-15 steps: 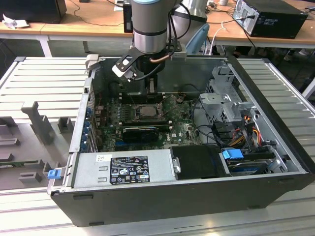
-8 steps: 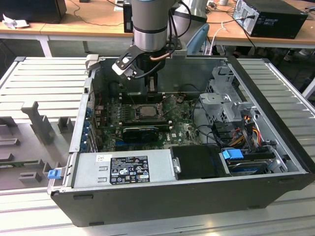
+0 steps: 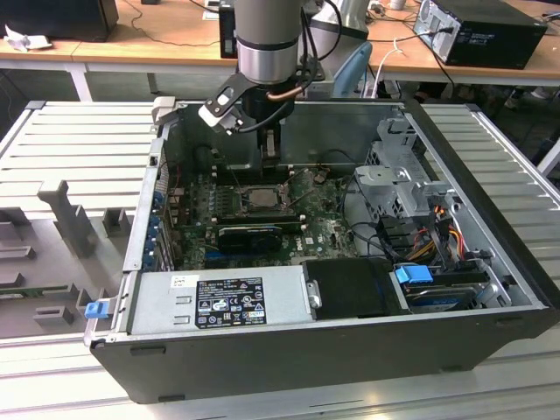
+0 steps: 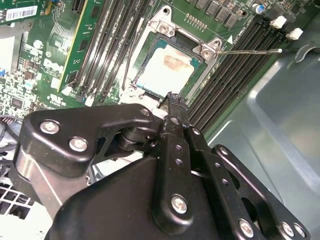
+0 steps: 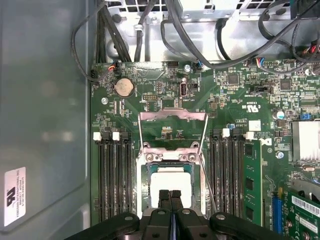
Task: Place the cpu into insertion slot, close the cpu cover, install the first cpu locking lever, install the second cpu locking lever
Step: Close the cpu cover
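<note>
First wrist view showed the cpu point(image 5: 172, 181) seated in the insertion slot point(image 5: 149, 154), cpu cover point(image 5: 172, 115) hinged up open beside it. Gripper point(image 5: 170, 194) fingers were together, empty, at the chip's edge. Judged: cover-closing step; needs the frame tipped down squarely.

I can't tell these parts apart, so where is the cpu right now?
In both wrist views the cpu sits in the insertion slot on the green board, between the long black memory slots, right by the tip of the gripper.
</note>
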`<state>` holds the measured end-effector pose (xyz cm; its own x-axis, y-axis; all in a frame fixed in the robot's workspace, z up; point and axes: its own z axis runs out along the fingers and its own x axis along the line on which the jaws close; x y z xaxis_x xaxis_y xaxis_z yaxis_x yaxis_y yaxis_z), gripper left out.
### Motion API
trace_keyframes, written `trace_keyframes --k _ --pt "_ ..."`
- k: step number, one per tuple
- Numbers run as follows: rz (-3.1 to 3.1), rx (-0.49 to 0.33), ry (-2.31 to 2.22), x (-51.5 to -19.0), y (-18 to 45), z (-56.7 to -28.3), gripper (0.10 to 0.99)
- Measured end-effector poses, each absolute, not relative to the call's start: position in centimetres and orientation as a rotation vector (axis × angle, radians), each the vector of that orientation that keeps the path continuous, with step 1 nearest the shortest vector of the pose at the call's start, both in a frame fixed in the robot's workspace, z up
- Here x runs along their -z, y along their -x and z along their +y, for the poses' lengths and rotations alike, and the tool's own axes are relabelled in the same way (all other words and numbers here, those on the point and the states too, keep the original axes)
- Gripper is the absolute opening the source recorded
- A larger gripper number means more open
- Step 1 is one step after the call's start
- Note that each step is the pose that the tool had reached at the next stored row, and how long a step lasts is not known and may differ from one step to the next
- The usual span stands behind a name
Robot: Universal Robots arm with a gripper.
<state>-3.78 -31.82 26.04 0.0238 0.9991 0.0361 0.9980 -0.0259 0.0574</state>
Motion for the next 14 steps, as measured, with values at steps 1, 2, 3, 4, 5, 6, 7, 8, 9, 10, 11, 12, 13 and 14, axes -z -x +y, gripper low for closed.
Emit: trace_keyframes --k 1,2,3,4,5,6,7,8,9,10,11,12,13,14 --pt "2.181 -0.103 -2.236 -26.1 3.8 -31.8 0.106" --pt "2.181 -0.104 -2.237 -26.1 3.7 -31.8 0.106" --pt "2.181 -0.103 -2.237 -26.1 3.5 -31.8 0.106" --pt "2.181 -0.103 -2.237 -26.1 3.4 -31.8 0.106" --pt "2.181 -0.103 -2.237 -26.1 3.2 -31.8 0.106" --pt "2.181 -0.103 -2.237 -26.1 2.9 -31.8 0.106" --pt "2.181 -0.103 -2.237 -26.1 2.7 -31.8 0.106" --pt "2.182 -0.103 -2.237 -26.1 2.5 -31.8 0.106" --pt "2.182 -0.103 -2.237 -26.1 2.5 -31.8 0.106" --pt "2.182 -0.102 -2.237 -26.2 2.5 -31.8 0.106" --pt "2.182 -0.103 -2.237 -26.3 2.5 -31.8 0.106" --pt "2.182 -0.103 -2.237 -26.5 2.5 -31.8 0.106" --pt "2.182 -0.103 -2.237 -26.7 2.5 -31.8 0.106" --pt "2.182 -0.103 -2.237 -26.8 2.5 -31.8 0.106"
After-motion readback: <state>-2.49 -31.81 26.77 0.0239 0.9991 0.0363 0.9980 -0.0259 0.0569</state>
